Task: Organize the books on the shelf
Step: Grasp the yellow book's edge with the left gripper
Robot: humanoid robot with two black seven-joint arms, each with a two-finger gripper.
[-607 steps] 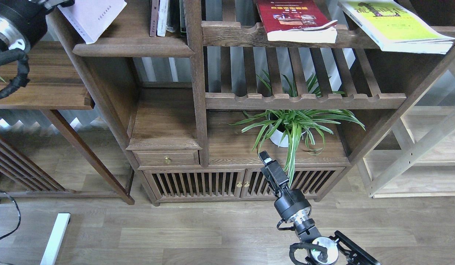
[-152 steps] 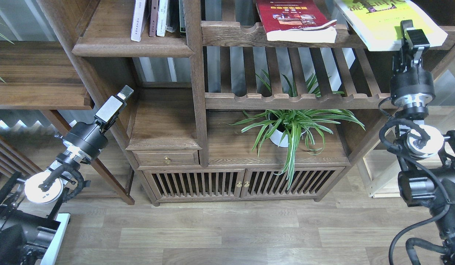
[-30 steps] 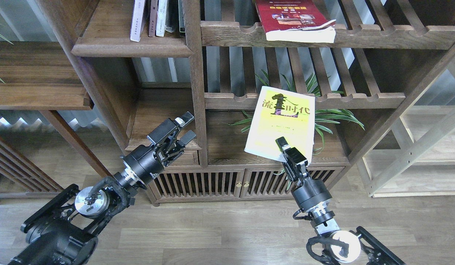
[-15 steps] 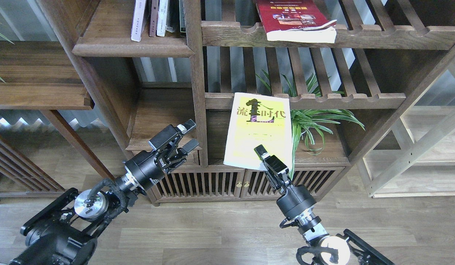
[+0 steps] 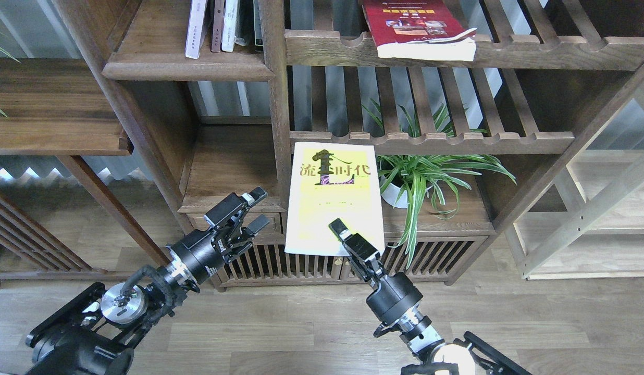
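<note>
My right gripper [image 5: 341, 232] is shut on the bottom edge of the bright yellow-green book [image 5: 333, 198] with black characters. It holds the book upright, in the air in front of the cabinet's centre post. To its left my left gripper [image 5: 258, 209] stands open and empty, a short gap from the book's left edge. The dark red book [image 5: 413, 26] lies flat on the upper slatted rack. The pale lavender-white book [image 5: 196, 28] stands upright on the dark-brown shelf [image 5: 186, 69] at top left, beside narrower dark and white volumes [image 5: 225, 23].
A potted spider plant [image 5: 418, 177] sits on the cabinet top right of the held book, under a slatted rack [image 5: 431, 141]. Below are a small drawer [image 5: 270, 221] and slatted doors [image 5: 280, 263]. A dark table [image 5: 51, 109] is at left, pale shelving [image 5: 593, 208] at right.
My right gripper has taken the yellow-green book off the upper slatted rack and carried it left to the centre post. My left gripper has moved well down and opened.
</note>
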